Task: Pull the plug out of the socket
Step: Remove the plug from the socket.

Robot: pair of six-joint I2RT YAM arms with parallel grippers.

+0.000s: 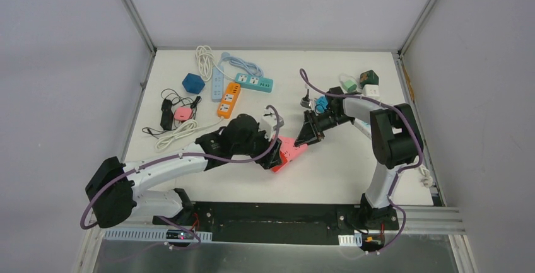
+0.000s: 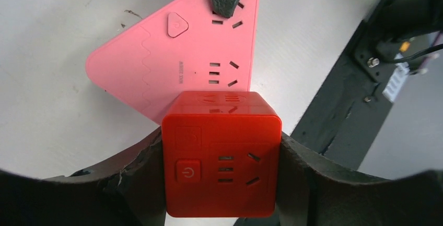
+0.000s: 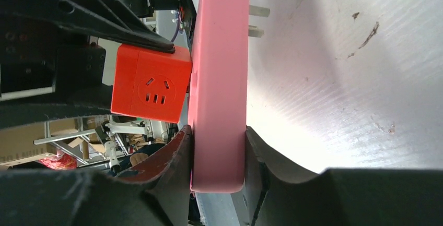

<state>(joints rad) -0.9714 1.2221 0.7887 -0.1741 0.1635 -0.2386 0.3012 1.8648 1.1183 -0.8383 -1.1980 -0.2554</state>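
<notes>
Left tool (image 2: pixel 222 184) and right tool (image 3: pixel 218 163) each pinch one thing.
One red cube plug (image 2: pixel 219 147) sits in the left, touching one pink socket strip (image 3: pixel 219 69) in the right.

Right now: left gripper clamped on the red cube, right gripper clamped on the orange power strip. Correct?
Wrong on one point: the right gripper is clamped on the pink triangular socket, not on an orange power strip. The right wrist view shows its fingers on both faces of the pink body. The left gripper is clamped on the red cube, as you said.
</notes>
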